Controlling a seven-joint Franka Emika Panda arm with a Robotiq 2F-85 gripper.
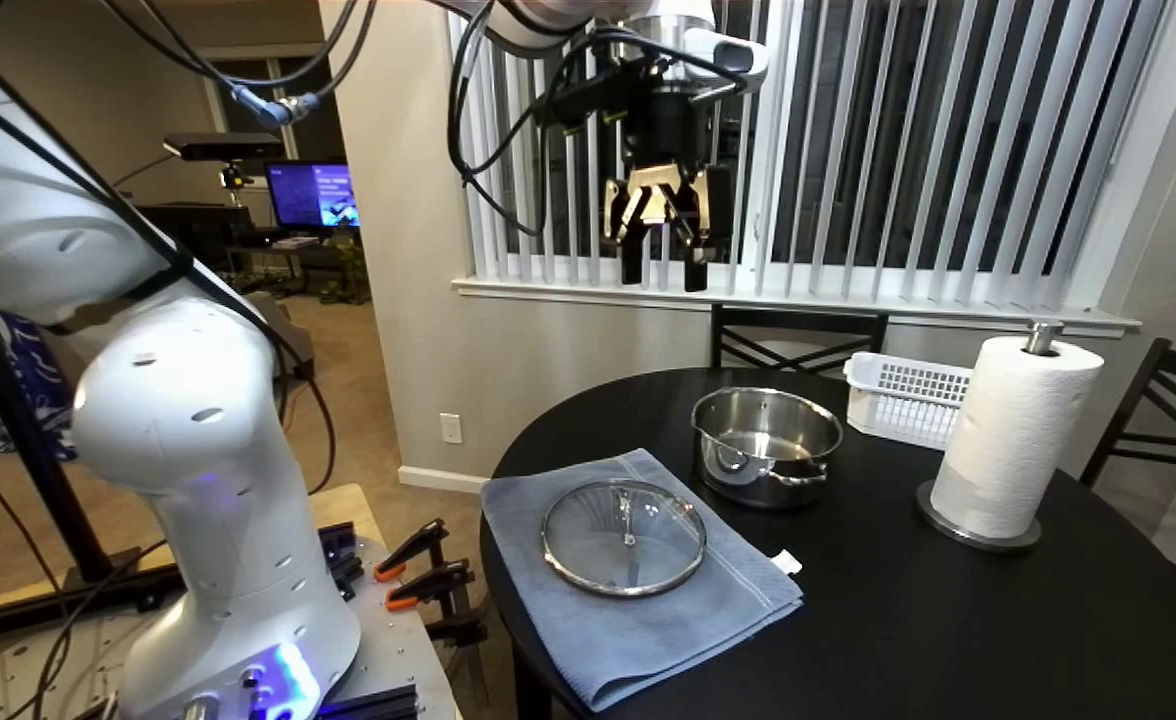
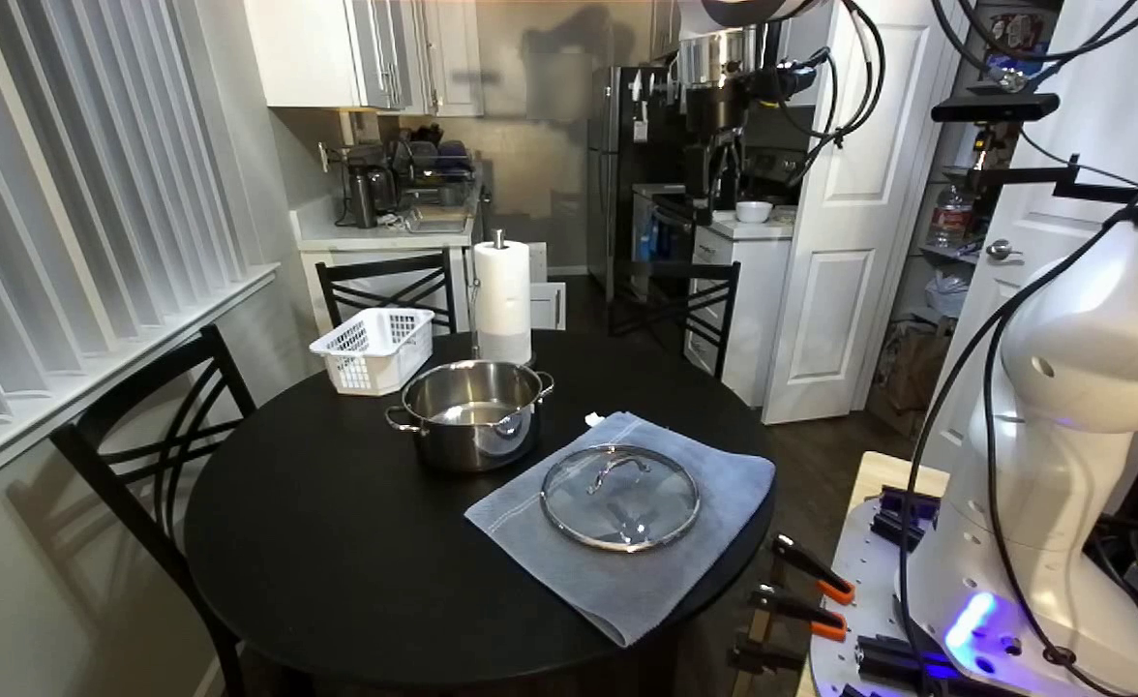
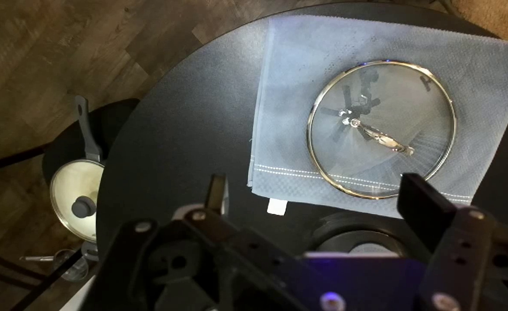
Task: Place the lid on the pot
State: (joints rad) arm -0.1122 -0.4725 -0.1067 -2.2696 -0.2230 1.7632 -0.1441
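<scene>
in an exterior view, the white robot arm (image 1: 218, 420) stands at the left, with orange-tipped clamps (image 1: 438, 580) near its base. next comes the round black counter (image 1: 908, 620), a folded blue-grey cloth (image 1: 688, 635) at its left side. the lid (image 1: 624, 537) lies flat on that cloth, metal handle up, its clear glass ringed by a metal rim. the hand (image 1: 663, 272) hangs well above the counter, pointing down, its two fingers apart; the wrist view shows a wide gap between the fingertips (image 3: 420, 196). to the right, just beside the cloth, the pot (image 1: 753, 472) stands upright on the counter, its shiny inside in view. further right is a white slatted basket (image 1: 903, 405), and then a paper towel roll (image 1: 1013, 440), standing upright.
</scene>
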